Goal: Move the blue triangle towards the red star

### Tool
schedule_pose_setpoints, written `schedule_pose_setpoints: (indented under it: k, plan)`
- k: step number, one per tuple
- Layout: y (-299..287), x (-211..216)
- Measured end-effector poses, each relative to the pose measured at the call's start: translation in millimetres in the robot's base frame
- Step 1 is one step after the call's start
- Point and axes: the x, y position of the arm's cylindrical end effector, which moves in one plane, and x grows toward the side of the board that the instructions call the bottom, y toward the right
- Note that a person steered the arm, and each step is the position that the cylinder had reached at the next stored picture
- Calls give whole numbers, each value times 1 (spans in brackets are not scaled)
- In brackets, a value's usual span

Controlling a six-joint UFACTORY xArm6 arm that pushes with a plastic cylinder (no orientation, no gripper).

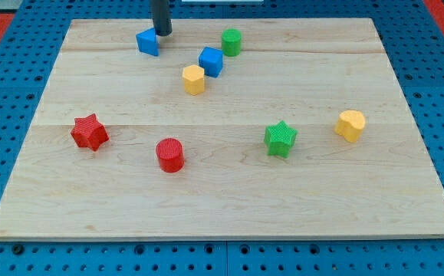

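Blue triangle (148, 41) near the wooden board's (222, 203) top edge, left of centre, with my tip (162, 33) touching its upper right side. No claw here, just a bare rod. Red star (90, 132) well apart, toward the view's lower left. Blue cube (211, 61) and yellow block (194, 80) to the triangle's right.

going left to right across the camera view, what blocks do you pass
red star → blue triangle → red cylinder → yellow hexagon block → blue cube → green cylinder → green star → yellow block
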Motion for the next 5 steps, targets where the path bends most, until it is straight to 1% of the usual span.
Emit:
schedule_pose_setpoints:
  k: [1,3,5]
  plan:
    - [-26,4]
    - [-29,67]
    - [-12,133]
